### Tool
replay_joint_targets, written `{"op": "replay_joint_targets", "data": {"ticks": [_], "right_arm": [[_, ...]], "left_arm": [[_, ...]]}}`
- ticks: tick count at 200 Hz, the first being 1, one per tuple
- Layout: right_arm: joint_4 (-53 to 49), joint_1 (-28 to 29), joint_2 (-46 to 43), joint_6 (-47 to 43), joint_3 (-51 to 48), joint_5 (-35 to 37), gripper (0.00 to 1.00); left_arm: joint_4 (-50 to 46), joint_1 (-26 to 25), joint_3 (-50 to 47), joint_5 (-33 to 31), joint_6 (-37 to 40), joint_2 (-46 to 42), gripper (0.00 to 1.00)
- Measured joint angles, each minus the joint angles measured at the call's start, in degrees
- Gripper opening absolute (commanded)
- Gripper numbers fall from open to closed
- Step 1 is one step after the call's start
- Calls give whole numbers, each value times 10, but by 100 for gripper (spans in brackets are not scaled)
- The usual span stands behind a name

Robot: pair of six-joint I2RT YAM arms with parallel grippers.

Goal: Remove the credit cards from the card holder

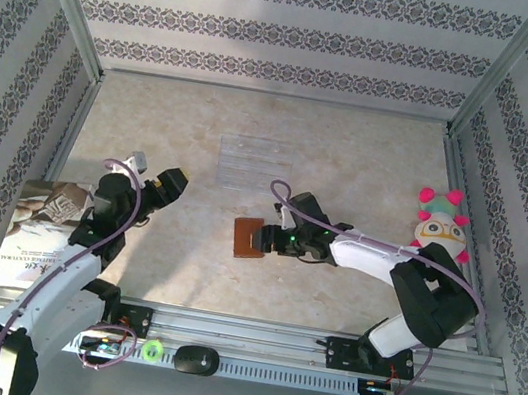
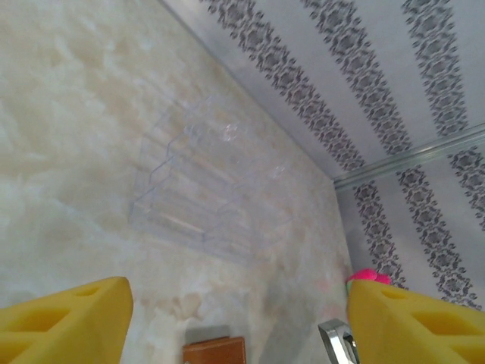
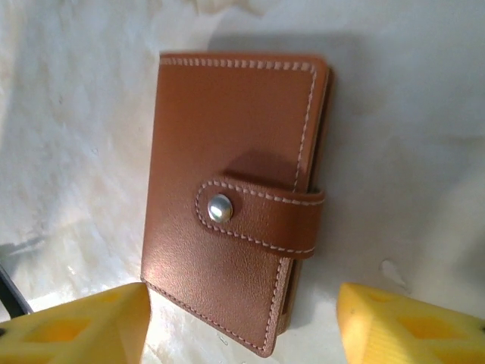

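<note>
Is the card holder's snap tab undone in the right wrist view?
No, the snap tab is buttoned down across the edge of the closed card holder.

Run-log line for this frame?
card holder: closed, snap fastened, on table | right claw: open, flanking holder | left claw: open, empty

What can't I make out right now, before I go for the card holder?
Whether credit cards are inside: card holder is snapped shut, right wrist view.
Card holder, left wrist view: cut off by the bottom edge.
Magazine print, top view: too small, partly under left arm.
</note>
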Motion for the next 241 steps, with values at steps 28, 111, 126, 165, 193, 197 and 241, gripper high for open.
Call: {"op": "replay_joint_targets", "data": {"ticks": [28,111,126,165,193,197,241], "right_arm": [[-4,16,19,3,0,6,59],[-16,23,42,-5,23,16,11],[-12,26,41,-13,27,10,0],[-13,24,28,-26,29,-3,0],[-19,7,-10,-30,30,-19,0],[-20,3,-17,-31,30,-20,0],[-27,-35,-91,-38,62,-48,0]], "left_arm": [[-3,-5,0,5,4,16,70],[-15,-46,0,12,23,32,75],[-14,-56,0,13,27,35,77],[-14,-67,0,46,26,62,78],[17,-69,-9,81,18,82,77],[25,-70,-12,86,16,85,76],[123,-75,-23,142,-6,104,72]]}}
